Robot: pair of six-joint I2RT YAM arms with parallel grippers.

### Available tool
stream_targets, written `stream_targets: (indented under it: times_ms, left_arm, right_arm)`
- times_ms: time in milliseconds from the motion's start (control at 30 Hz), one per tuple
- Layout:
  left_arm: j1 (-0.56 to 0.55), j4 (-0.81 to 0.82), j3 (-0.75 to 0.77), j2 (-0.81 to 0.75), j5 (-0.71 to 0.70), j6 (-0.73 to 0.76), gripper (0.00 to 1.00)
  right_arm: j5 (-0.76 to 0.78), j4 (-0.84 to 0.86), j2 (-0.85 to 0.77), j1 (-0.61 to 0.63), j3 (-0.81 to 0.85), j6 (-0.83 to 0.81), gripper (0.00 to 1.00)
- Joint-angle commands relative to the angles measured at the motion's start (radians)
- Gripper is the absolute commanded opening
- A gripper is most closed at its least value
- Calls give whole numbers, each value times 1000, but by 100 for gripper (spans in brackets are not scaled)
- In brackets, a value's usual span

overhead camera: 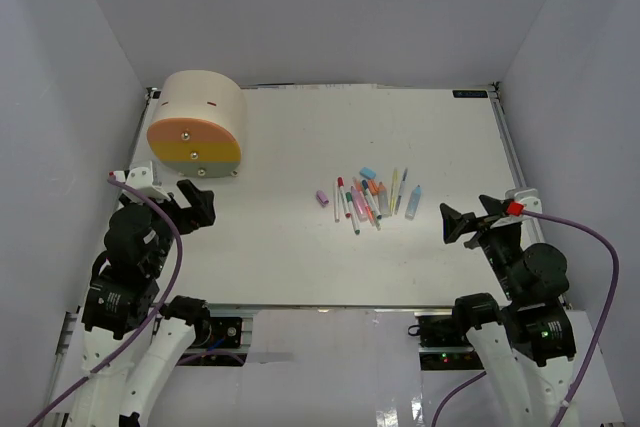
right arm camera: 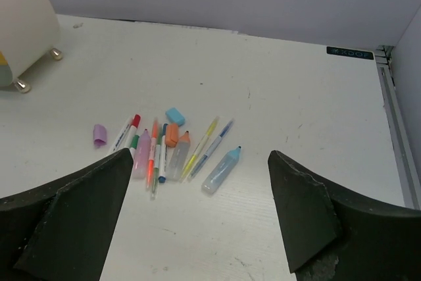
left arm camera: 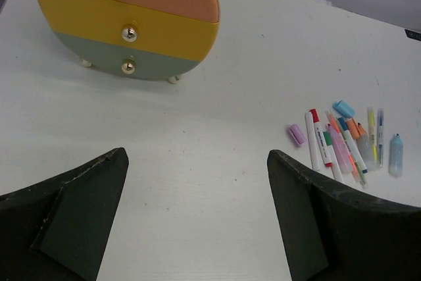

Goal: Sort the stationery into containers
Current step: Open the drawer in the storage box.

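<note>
Pens and erasers (overhead camera: 368, 197) heaped on the table (overhead camera: 280, 247), well apart from the drawer cabinet (overhead camera: 197, 125) at far left, drawers (left arm camera: 125, 31) closed, left gripper (left arm camera: 197, 154) and right gripper (right arm camera: 200, 154) both wide open, holding nothing

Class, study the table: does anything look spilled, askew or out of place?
The pens and markers lie in a loose, overlapping heap right of centre, as if tipped out. A purple block sits apart on its left, a pale blue marker on its right. The cabinet stands upright, its drawers shut.
</note>
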Motion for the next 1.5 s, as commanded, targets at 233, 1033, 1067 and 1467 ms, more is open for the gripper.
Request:
stream_targets:
  times_ms: [233, 1033, 1067, 1467]
  left_arm:
    - [-3, 83, -54, 68, -51, -8, 98]
    - [204, 467, 101, 586, -63, 161, 84]
    - [216, 490, 103, 594, -40, 170, 83]
    - [360, 515, 115, 712, 136, 152, 80]
  right_arm:
    - [-59, -2, 142, 6, 34, 95, 90]
    - [-244, 30, 115, 6, -71, 83, 90]
    - [-243, 33, 112, 6, -72, 83, 90]
    - [-246, 49, 76, 6, -98, 83, 90]
